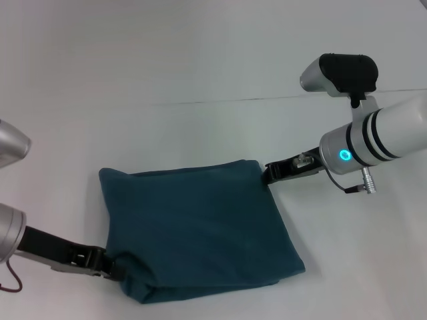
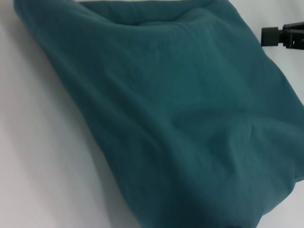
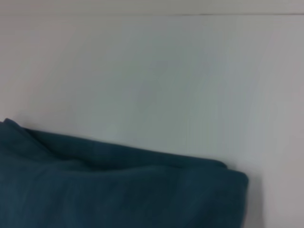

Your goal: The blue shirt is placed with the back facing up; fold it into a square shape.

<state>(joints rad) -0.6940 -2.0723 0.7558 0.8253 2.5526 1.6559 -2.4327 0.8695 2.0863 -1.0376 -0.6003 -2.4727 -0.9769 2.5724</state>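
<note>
While white table (image 1: 200, 67) lies bare around it, blue shirt (image 1: 200, 227) sits folded at lower centre of head view, rough square, plain side up, slightly skewed; long axis runs upper left to lower right. Left gripper (image 1: 110, 267) at shirt's lower-left corner, touching cloth; fingers closed, gripping it. Right gripper (image 1: 267, 175) at upper-right corner, tip against fabric edge; opening can't tell. Nothing else near shirt.
</note>
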